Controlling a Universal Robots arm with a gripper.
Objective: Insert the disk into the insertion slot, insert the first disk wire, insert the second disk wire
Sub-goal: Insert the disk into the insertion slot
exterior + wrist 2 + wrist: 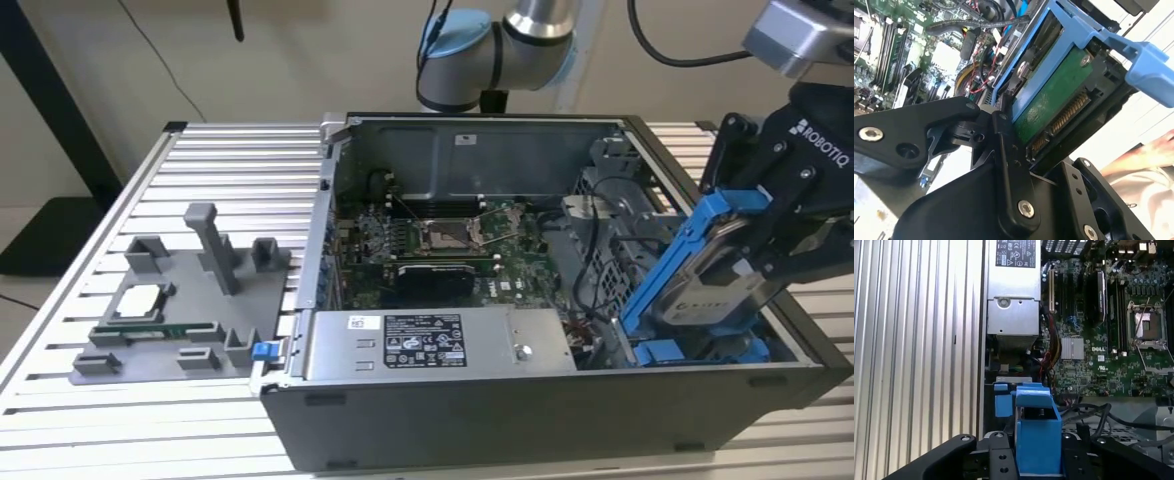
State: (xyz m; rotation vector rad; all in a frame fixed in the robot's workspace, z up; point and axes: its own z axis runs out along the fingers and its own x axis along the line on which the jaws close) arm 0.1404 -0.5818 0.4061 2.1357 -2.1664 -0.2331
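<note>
Ext. view: hand at 3 o'clock of the frame, clenched on the disk across its blue carrier frame. Disk is held on edge and tilted, upper end toward 1 o'clock, lower end toward 7 o'clock. Lower end sits just above the insertion slot, in the 4 o'clock corner of the open PC case. Blue tabs edge the slot. Contact betw. disk and slot: cannot tell. Disk not yet seated in the bay.

Second wrist view: black fingers pressed against the carrier's sides. Disk's green circuit board and gold connector strip lie exposed.

Inside case, ext. view: motherboard at 9 o'clock of the disk, with processor socket near its centre. Power supply at 6 o'clock of the board. Black cables lie betw. board and disk.

Case stands on a slatted metal tabletop. Grey parts fixture at 9 o'clock of the case.
</note>
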